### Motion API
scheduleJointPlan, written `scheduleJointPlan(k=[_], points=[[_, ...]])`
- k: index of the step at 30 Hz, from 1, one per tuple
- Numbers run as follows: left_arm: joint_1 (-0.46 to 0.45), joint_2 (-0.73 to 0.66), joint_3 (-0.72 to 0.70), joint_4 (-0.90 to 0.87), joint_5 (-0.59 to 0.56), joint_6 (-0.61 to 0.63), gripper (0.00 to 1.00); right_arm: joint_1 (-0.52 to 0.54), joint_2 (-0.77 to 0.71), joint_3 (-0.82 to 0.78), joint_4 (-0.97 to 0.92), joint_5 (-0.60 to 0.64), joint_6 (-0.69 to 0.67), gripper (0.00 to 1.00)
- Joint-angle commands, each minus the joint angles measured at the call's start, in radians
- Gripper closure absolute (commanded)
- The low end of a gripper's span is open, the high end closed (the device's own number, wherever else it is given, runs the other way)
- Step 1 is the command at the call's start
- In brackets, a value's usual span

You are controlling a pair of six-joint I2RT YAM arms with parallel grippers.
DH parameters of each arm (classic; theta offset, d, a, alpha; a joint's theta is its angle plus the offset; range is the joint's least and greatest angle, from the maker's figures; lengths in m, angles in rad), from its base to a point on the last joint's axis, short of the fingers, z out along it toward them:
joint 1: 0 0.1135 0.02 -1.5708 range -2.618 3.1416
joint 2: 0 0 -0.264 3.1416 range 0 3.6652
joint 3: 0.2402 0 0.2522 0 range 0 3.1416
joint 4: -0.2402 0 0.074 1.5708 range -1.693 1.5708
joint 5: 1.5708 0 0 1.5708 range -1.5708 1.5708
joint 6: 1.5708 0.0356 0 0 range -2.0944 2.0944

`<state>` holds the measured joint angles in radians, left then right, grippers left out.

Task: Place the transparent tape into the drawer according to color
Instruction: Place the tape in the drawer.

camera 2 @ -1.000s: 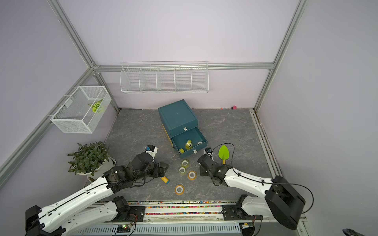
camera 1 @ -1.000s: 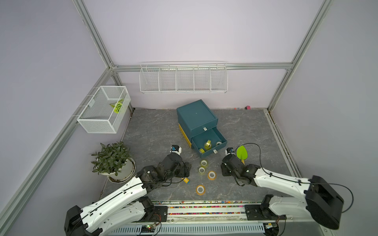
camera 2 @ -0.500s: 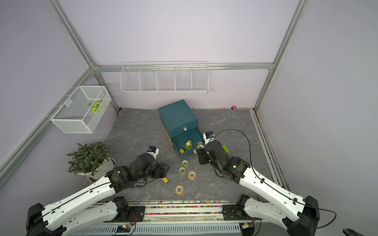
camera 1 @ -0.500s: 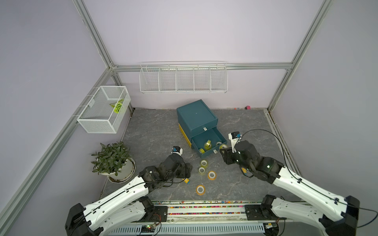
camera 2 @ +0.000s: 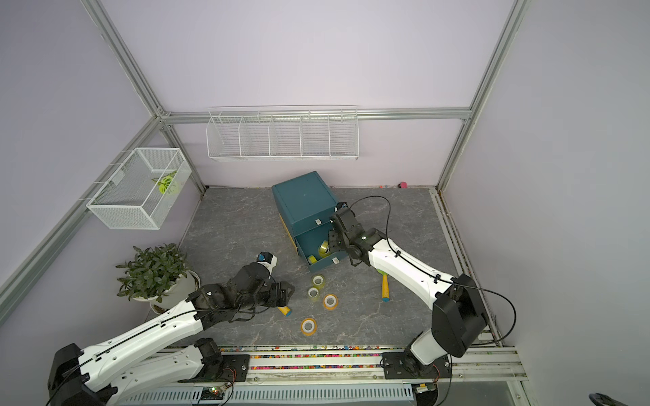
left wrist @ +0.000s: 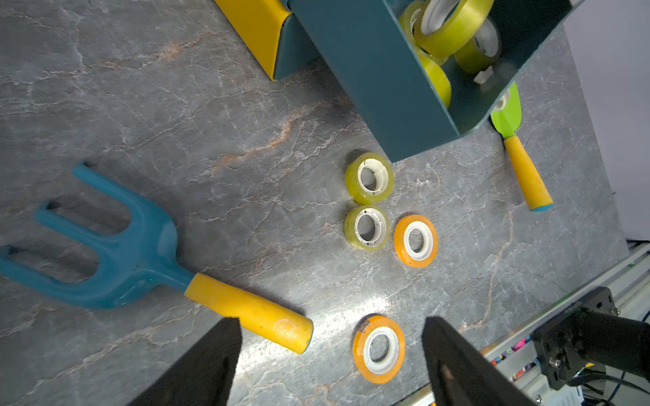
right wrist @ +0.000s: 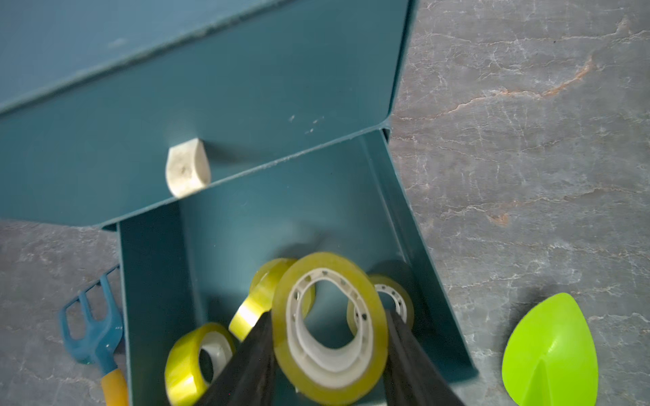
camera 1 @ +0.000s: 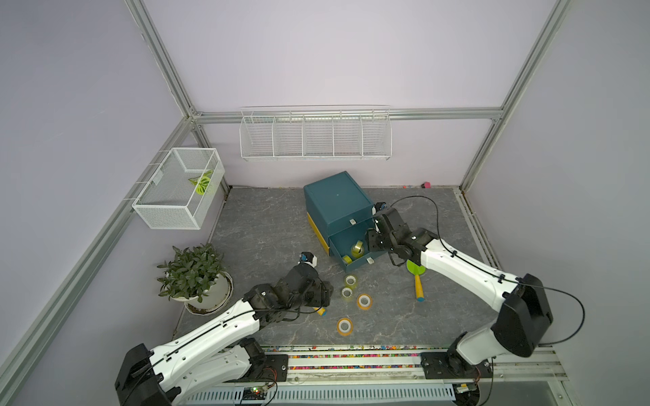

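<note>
Your right gripper [right wrist: 329, 314] is part closed on a yellow-green roll [right wrist: 323, 365], with a finger on each side of its rim. The roll is tilted and sits over the open lower drawer [right wrist: 151, 281] of the teal cabinet [camera 1: 336, 200]. The upper drawer [right wrist: 246, 105] is shut.

Four more yellow-green rolls are already in the open drawer, one [right wrist: 183, 372] leaning on another. From this angle I can't tell if the held roll touches them.

Your left gripper [left wrist: 330, 327] is wide open and empty, low over the bench [left wrist: 246, 105].

In front of the drawer on the bench, two yellow-green rolls [left wrist: 369, 177] [left wrist: 367, 227] lie flat, just beside each other. An orange roll [left wrist: 415, 240] lies just beside the second. Another orange roll [left wrist: 379, 348] lies apart, nearer the rail, and shows between the left fingers [left wrist: 218, 351] in the wrist view.

A blue fork [left wrist: 105, 253] lies beside the left gripper. A green trowel [camera 1: 418, 281] lies partly under the right arm.
</note>
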<state>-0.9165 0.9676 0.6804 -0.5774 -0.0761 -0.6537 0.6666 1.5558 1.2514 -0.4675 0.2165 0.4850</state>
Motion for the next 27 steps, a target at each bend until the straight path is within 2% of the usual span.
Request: scheduleJointPlan(k=[1,3,8,17,21,27], points=[[-0.002,0.026,0.001,0.019,0.023,0.011,0.14,-0.009,0.036,0.045,-0.058,0.031,0.011,0.57],[-0.001,0.039,0.001,0.023,0.027,0.013,0.14,-0.009,0.054,0.059,-0.075,0.033,0.018,0.54],[-0.001,0.052,0.0,0.033,0.033,0.016,0.14,-0.009,0.055,0.064,-0.065,0.014,0.031,0.4],[-0.001,0.083,0.007,0.048,0.052,0.032,0.14,-0.009,-0.076,0.048,-0.071,-0.02,0.032,0.39],[-0.011,0.093,0.016,0.053,0.055,0.039,0.14,-0.002,-0.226,-0.09,0.026,-0.11,0.034,0.4],[-0.063,0.15,0.042,0.065,0.033,0.051,0.14,0.017,-0.446,-0.308,0.087,-0.152,0.09,0.4]])
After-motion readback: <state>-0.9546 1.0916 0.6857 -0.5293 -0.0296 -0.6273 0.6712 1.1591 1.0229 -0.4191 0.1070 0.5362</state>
